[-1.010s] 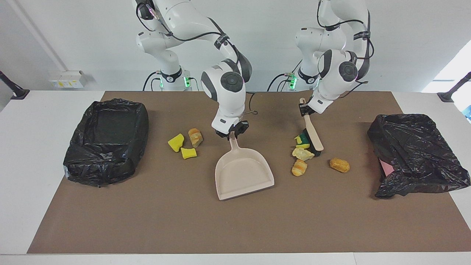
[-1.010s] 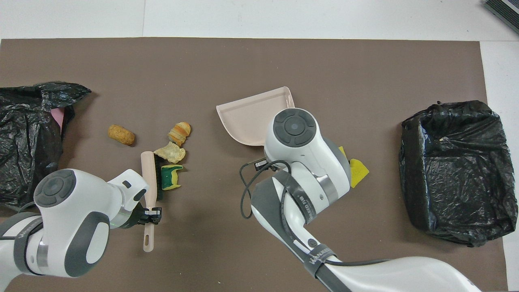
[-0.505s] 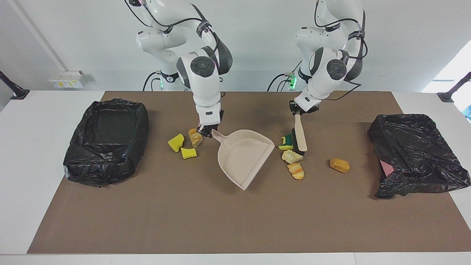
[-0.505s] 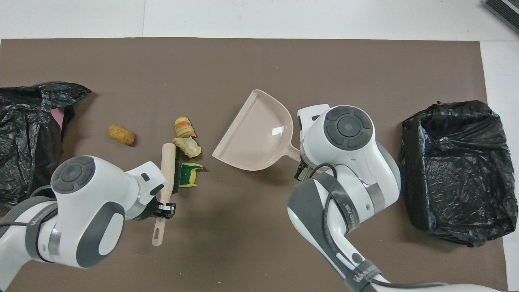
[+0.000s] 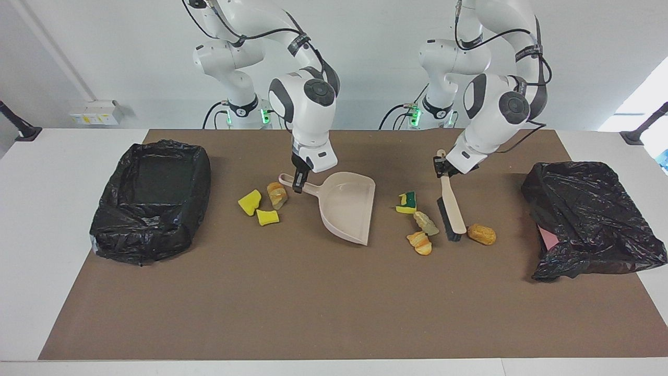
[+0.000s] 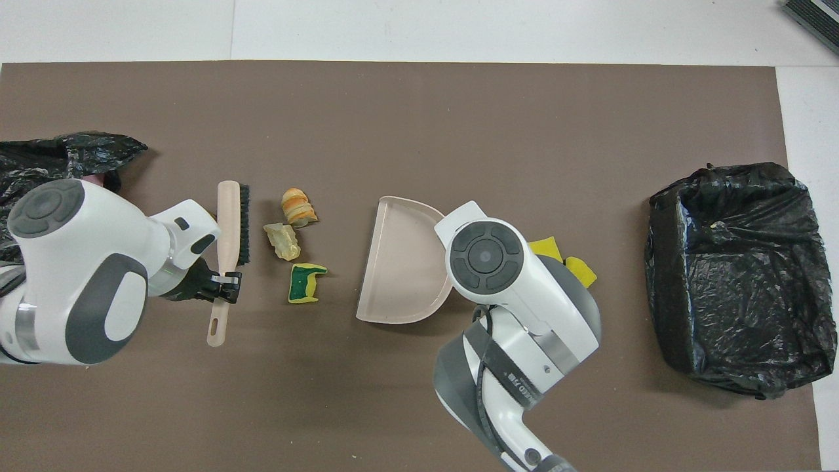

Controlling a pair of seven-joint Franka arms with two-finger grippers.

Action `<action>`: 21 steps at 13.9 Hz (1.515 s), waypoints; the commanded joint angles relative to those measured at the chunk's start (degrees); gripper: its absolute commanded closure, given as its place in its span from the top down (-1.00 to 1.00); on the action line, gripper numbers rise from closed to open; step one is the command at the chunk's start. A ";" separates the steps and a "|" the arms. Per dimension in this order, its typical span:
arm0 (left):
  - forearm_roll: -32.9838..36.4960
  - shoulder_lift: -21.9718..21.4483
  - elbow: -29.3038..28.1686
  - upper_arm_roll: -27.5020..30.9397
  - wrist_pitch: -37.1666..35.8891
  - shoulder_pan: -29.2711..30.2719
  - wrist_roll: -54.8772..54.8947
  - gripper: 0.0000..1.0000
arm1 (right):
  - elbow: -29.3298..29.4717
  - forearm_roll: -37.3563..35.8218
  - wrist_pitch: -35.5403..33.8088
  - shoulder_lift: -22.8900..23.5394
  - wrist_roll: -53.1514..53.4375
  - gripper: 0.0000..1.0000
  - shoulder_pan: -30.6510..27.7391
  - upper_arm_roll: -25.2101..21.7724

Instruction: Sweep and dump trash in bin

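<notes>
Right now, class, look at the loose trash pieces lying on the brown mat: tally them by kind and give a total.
plain yellow sponge chunks: 2
green-faced sponge chunk: 1
bread-like lumps: 4
Total: 7

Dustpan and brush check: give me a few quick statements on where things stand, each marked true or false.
1. The right gripper holds the dustpan by its handle. True.
2. The left gripper holds the brush. True.
3. Trash already lies in the dustpan. False: it is empty.
4. The green-faced sponge lies between brush and dustpan. True.
5. The open bin sits at the left arm's end. False: the right arm's end.
</notes>
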 commanded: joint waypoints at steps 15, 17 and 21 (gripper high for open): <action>5.48 6.76 -0.58 -0.65 6.23 7.98 8.72 -1.00 | 0.11 -0.06 3.19 3.05 14.65 -1.00 3.89 0.33; 5.30 6.58 -0.66 -0.74 5.17 4.03 2.31 -1.00 | 0.02 -0.15 3.19 3.05 14.73 -1.00 3.89 0.33; 1.01 5.09 -2.33 -0.74 4.64 -3.89 -6.68 -1.00 | 0.02 -0.06 3.19 3.05 14.82 -1.00 3.89 0.33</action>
